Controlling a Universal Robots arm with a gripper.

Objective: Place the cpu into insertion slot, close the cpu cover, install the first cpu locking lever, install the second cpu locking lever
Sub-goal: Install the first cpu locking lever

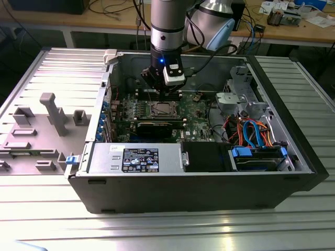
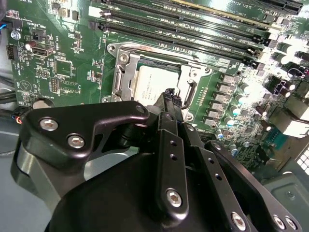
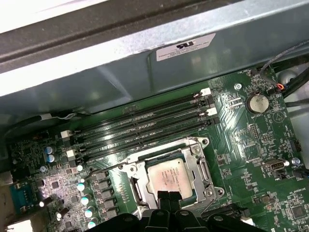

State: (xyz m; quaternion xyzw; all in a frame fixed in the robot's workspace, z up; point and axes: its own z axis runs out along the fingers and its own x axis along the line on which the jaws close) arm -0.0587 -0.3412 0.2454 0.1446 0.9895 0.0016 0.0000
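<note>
While the cpu [image 3: 166, 175] sits in the insertion slot [image 3: 136, 170] under its cpu cover [image 3: 200, 169], my claw [image 3: 169, 197] hangs pinched closed, empty; levers [image 2: 192, 90] unclear.

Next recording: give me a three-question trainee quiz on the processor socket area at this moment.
1. True or false: the cpu lies loose on the case floor, off the motherboard.
2. Which is the pincer nearest to? A: the cpu cover. B: the coin battery. C: the blue drive cables.
3. Fill in: the cpu's metal top shows through the cpu cover's square ____.
Key: 1 false; 2 A; 3 window.
</note>
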